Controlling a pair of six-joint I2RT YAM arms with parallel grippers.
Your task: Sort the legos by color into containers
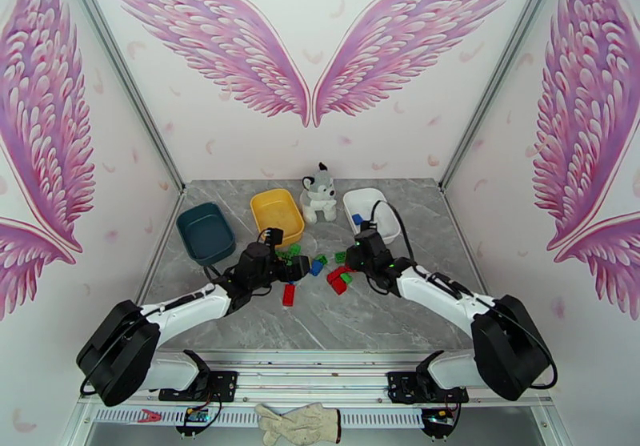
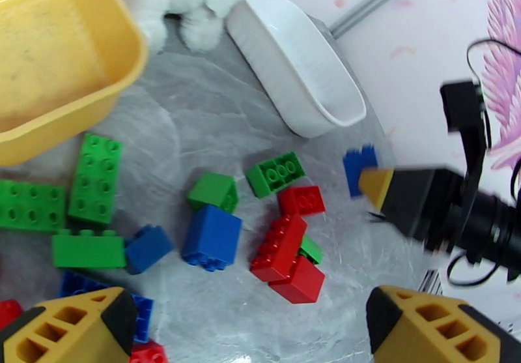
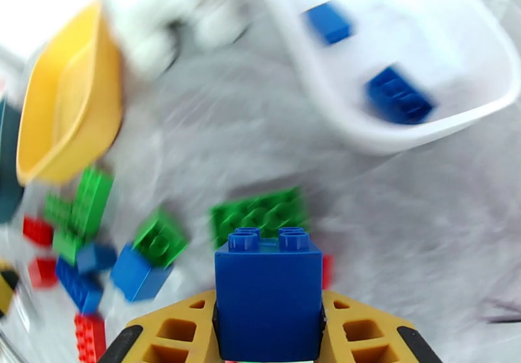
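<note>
Right fingers [image 3: 365,335] pinch blue lego [image 3: 268,292]; left fingers [image 2: 71,325] spread wide.

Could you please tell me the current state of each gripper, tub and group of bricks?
left gripper, open, holding nothing.
right gripper, shut on a blue brick.
white tub, holds two blue bricks.
yellow tub, empty.
teal tub, looks empty.
loose legos, unsorted on the table.

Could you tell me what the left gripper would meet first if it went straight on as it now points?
Probably the stacked red bricks just ahead of the open left gripper; the blue brick sits close beside them, and depth is unclear.
</note>
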